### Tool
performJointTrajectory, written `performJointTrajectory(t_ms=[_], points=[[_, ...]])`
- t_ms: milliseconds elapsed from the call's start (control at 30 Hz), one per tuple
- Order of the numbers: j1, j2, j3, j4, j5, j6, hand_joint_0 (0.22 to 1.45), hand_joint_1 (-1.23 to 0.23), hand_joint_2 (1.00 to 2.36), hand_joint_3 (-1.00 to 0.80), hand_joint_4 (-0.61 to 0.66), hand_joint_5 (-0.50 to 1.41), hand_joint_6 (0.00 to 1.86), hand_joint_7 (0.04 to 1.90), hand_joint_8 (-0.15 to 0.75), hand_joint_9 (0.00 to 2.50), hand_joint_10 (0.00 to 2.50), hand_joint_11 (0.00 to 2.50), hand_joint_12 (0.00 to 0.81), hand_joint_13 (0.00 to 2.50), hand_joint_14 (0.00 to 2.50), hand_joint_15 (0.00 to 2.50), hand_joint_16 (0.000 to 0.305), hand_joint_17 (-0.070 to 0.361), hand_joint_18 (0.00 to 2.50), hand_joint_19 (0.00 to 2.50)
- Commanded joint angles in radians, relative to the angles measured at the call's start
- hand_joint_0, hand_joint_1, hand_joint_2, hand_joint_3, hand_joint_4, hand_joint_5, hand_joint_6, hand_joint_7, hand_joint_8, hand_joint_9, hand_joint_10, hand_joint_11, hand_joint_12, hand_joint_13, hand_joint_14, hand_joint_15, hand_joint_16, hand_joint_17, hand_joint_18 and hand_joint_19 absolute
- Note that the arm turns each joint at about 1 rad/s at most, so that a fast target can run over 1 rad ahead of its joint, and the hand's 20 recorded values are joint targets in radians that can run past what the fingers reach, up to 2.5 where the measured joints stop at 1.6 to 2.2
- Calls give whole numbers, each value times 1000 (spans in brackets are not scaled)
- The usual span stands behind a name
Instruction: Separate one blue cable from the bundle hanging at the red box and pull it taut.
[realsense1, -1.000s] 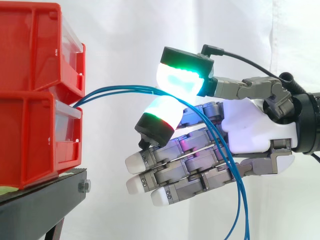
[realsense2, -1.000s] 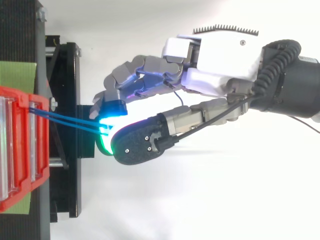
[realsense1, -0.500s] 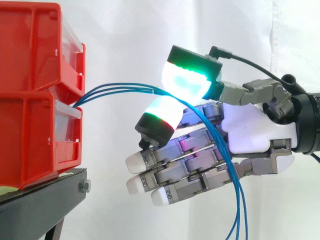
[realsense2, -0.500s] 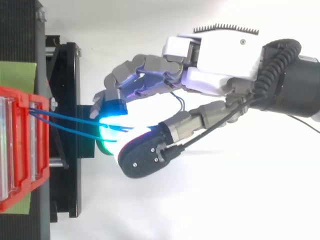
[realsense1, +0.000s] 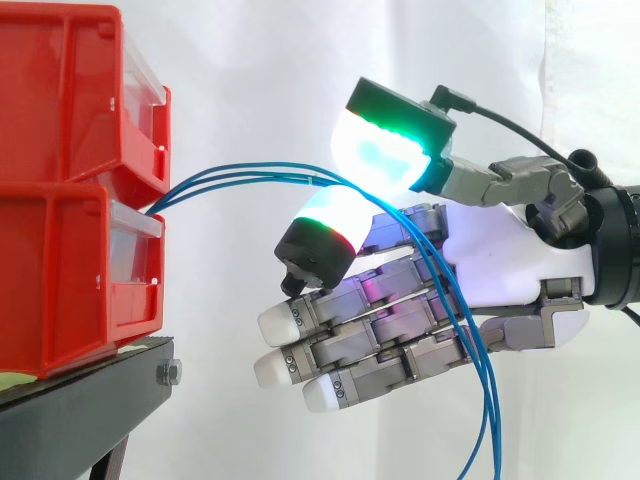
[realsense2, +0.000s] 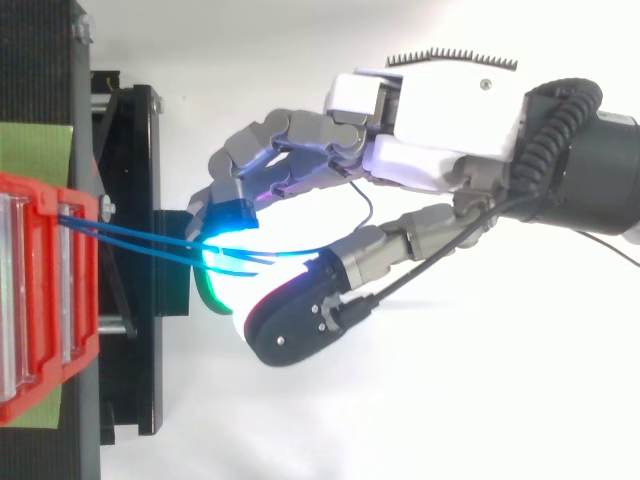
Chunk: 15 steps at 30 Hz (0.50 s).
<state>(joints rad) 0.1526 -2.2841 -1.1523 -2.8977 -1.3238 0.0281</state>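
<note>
Three thin blue cables (realsense1: 250, 178) leave the lower red bin (realsense1: 60, 280), arch to the right and drop across my hand (realsense1: 500, 260) toward the bottom edge. They run through the gap between the green-glowing thumb pad (realsense1: 385, 150) above and a raised fingertip (realsense1: 325, 225) below. In the top view the cables (realsense2: 140, 240) fan apart between that fingertip (realsense2: 230, 215) and the thumb (realsense2: 300, 320), which stand apart. No pad presses on a strand. The other fingers reach toward the bin, loosely bent.
A second red bin (realsense1: 60, 90) sits on top of the lower one. Both rest on the black stand (realsense1: 80, 410), whose frame (realsense2: 130, 150) lies just left of the fingertips in the top view. A white curtain hangs behind.
The thumb has swung up and away from the raised fingertip, widening the gap. The cables, bunched between the pads before, now spread apart and arch a little higher. The arm has hardly moved.
</note>
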Motion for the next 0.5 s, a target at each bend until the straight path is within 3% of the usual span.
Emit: performJointTrajectory(t_ms=[0,100,200,467], points=[[-1,0,0,0,0,0,510,-637,1000,-500,188,-190,870,1180,323,649,13,491,305,468,4,104,35,79,416,68],[-1,0,-1,0,0,0,516,-521,1000,-500,180,-192,862,1158,323,643,13,484,305,464,4,101,35,79,407,74],[-1,0,0,0,0,0,566,-521,1000,-500,175,-192,856,1189,315,637,13,471,294,455,3,104,33,74,391,90],[-1,0,-1,0,0,0,621,-740,1021,-264,108,-199,880,1257,308,633,14,499,290,459,4,112,32,72,400,95]])
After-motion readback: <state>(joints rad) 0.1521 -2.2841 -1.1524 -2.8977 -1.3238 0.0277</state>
